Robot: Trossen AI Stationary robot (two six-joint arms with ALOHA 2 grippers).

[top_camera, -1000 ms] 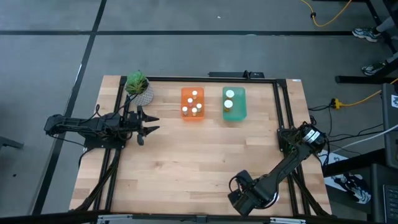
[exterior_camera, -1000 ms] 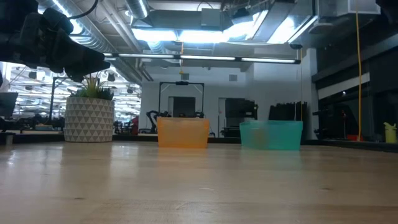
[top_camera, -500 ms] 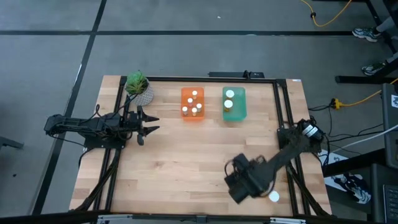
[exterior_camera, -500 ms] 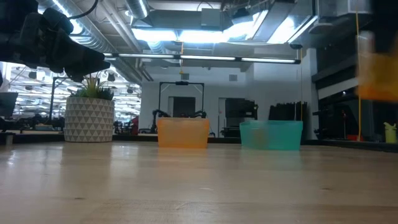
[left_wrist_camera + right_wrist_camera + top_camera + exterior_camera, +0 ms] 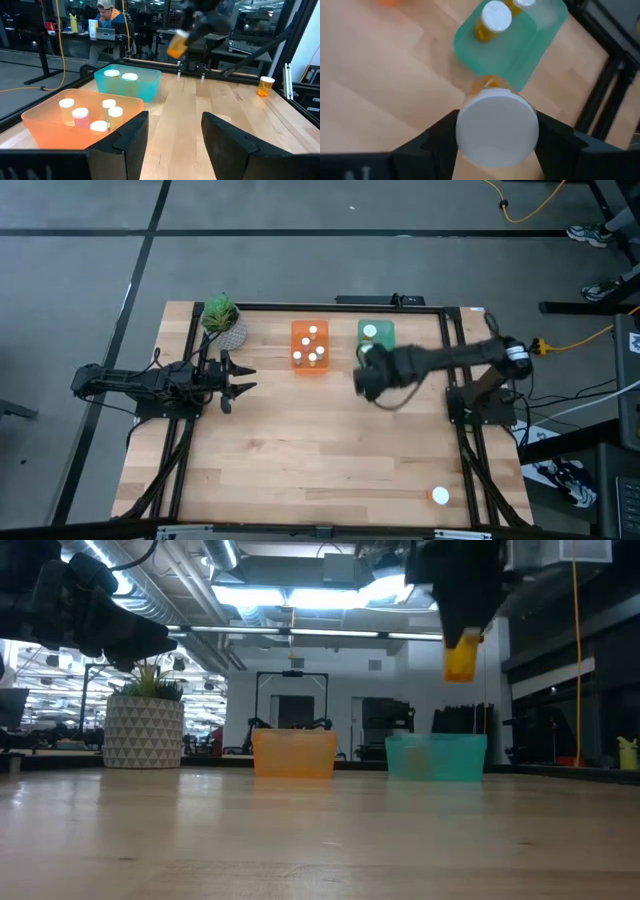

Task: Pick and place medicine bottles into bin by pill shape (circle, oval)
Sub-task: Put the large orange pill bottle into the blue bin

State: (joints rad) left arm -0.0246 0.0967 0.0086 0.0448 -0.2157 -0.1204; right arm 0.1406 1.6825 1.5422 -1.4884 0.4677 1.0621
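Note:
My right gripper [image 5: 368, 378] is shut on a larger amber bottle with a white cap [image 5: 496, 127]. It holds the bottle in the air above the near end of the green bin [image 5: 377, 352]; the low view shows bottle [image 5: 460, 657] and bin [image 5: 435, 757]. The green bin holds two amber bottles [image 5: 495, 20]. The orange bin [image 5: 310, 348] holds several small white-capped bottles [image 5: 90, 116]. One amber bottle [image 5: 440, 496] stands on the table near the front right corner. My left gripper [image 5: 243, 380] is open and empty at the table's left. My right gripper pinches the bottle's top end between its two fingers [image 5: 437, 137], one on either side of the white cap [image 5: 496, 150]. The fingers point down from above. The bottle's amber body [image 5: 459, 662] hangs below the fingers, a little tilted, clear of the bin and the table.
A potted plant [image 5: 224, 322] stands at the far left corner beside the orange bin. A dark frame [image 5: 455, 360] runs along the table's edges. Bare wood lies between the bins and the near edge. A person sits in the room beyond the table.
My right gripper has swung from the table's near right corner up and toward the far edge, carrying the amber bottle lifted clear, and now stands over the green bin's near end. The bottle at the front right corner has come into view and stayed put.

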